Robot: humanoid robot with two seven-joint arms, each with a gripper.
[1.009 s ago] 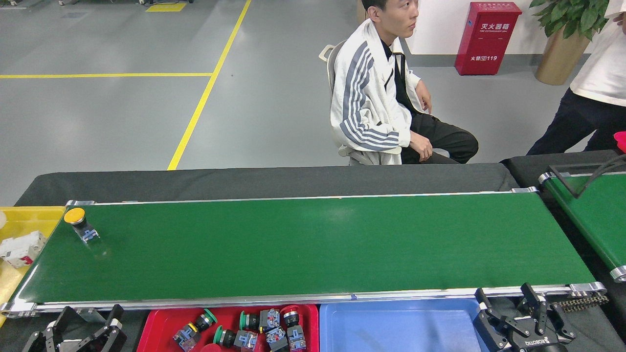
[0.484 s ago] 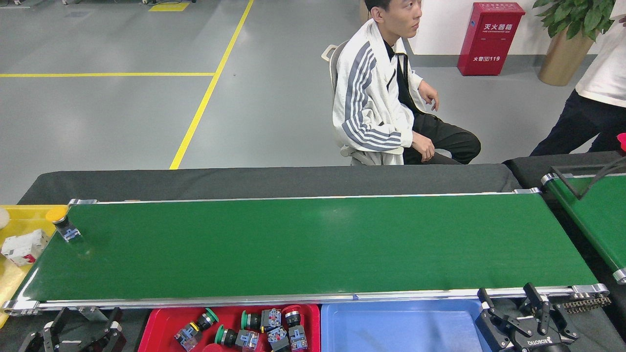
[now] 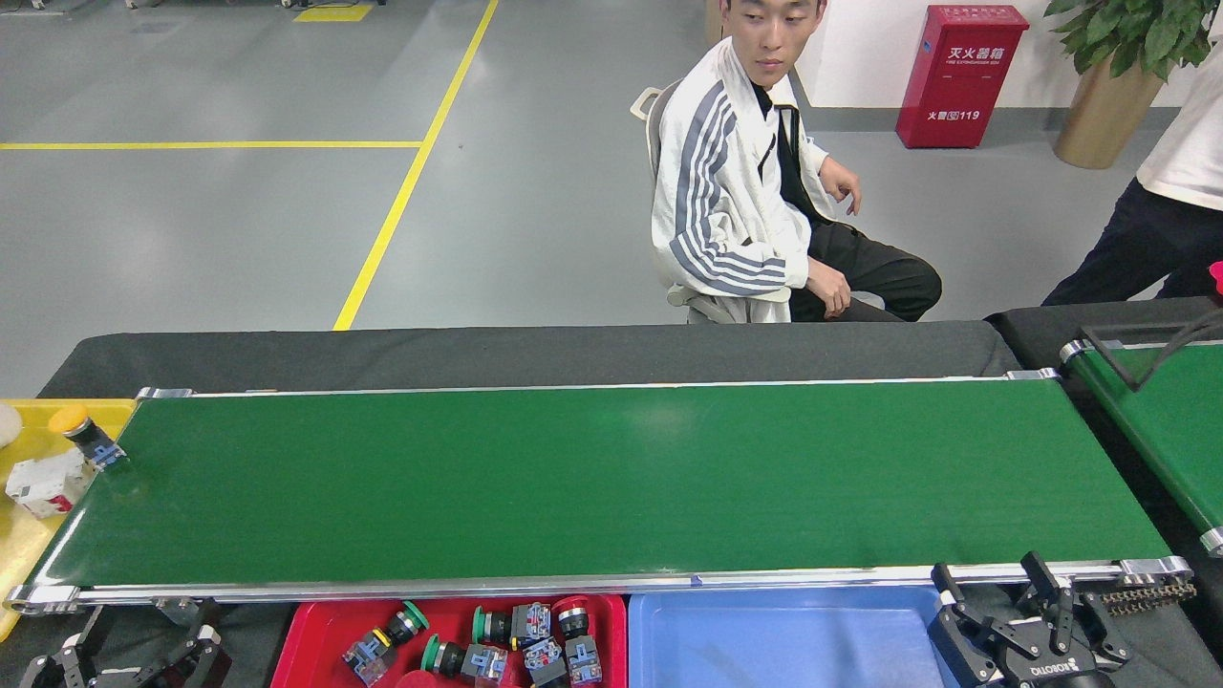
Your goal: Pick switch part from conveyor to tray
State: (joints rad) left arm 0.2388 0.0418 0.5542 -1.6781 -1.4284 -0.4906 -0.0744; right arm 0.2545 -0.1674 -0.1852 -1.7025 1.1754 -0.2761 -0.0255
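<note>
The conveyor (image 3: 611, 478) runs across the middle of the head view. A switch part (image 3: 86, 435) with a yellow cap is tipping off its far left end, over the yellow bin. The red tray (image 3: 298, 638) sits at the bottom, left of centre, with several switch parts (image 3: 521, 645) in it. My left gripper (image 3: 134, 655) is low at the bottom left, below the conveyor rail, open and holding nothing. At the bottom right, by the rail's end, my right gripper (image 3: 989, 578) is open too, with nothing between its fingers.
A yellow bin (image 3: 29, 535) with a white part stands at the conveyor's left end. A blue tray (image 3: 774, 640) lies right of the red one. A second green belt (image 3: 1161, 420) is at the right. One person sits behind the conveyor, another stands at the far right.
The yellow-capped switch part has ridden left along the belt and now leaves its end over the yellow bin. My left gripper has shifted slightly left. The right gripper has barely moved.
</note>
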